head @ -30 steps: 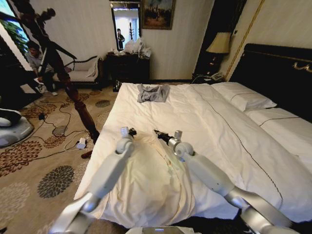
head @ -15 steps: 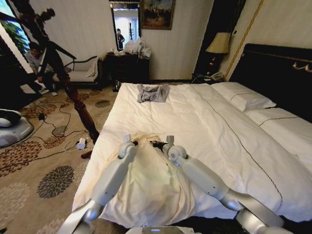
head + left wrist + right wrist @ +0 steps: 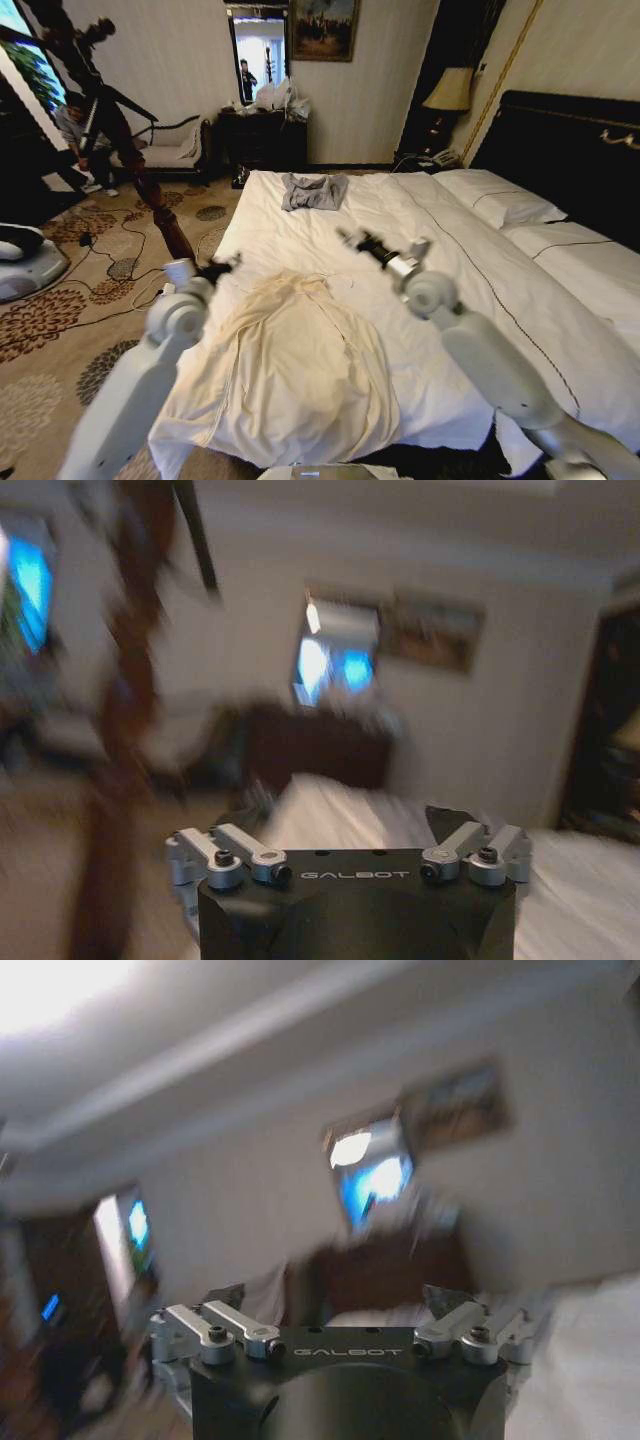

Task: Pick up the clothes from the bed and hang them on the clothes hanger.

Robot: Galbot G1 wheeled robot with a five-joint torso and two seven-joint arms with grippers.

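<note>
the cream shirt [image 3: 295, 370] lies spread and wrinkled on the near end of the bed [image 3: 470, 290]. above it, left claw [image 3: 222, 267] and right claw [image 3: 352, 239] hang raised, both spread apart, empty.

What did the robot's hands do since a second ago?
Both hands lifted off the cream shirt and spread apart: the left hand toward the bed's edge, the right hand farther over the bed. Both wrist views show open fingers. Shirt and grey garment stayed.

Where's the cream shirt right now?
In the head view the cream shirt lies flat on the bed's near left corner, below the raised grippers, well short of the grey garment.
</note>
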